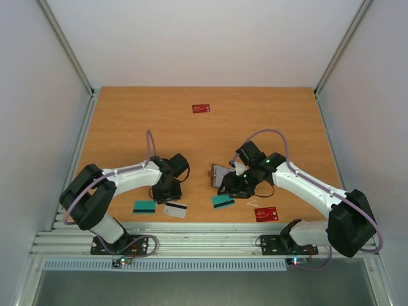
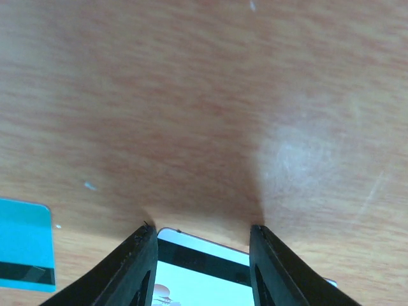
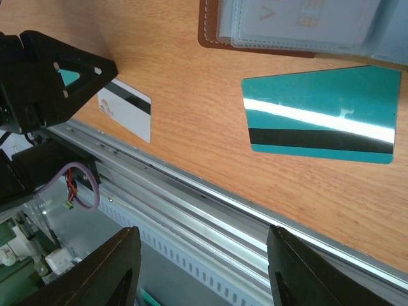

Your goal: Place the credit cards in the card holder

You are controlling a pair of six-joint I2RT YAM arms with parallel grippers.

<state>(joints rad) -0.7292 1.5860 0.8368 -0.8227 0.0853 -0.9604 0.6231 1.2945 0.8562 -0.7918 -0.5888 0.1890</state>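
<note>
A white credit card with a black stripe (image 2: 204, 268) lies flat on the table near the front edge. My left gripper (image 2: 203, 227) is down on it, jaws partly apart. The fingertips (image 2: 145, 237) touch the wood at the card's far edge, and the card runs under the right finger. A teal card (image 1: 144, 206) lies to its left. The brown card holder (image 1: 223, 173) lies open under my right arm, with a card in its clear pocket (image 3: 287, 19). My right gripper (image 3: 203, 229) is open and empty over the table near the card holder. Beside it lie a second teal card (image 3: 325, 115) and a red card (image 1: 266, 213).
Another red card (image 1: 201, 108) lies alone at the far middle of the table. The aluminium rail (image 3: 210, 210) runs along the table's front edge in front of my right gripper. The left arm's black wrist (image 3: 44, 76) stands close to the white card (image 3: 124, 108).
</note>
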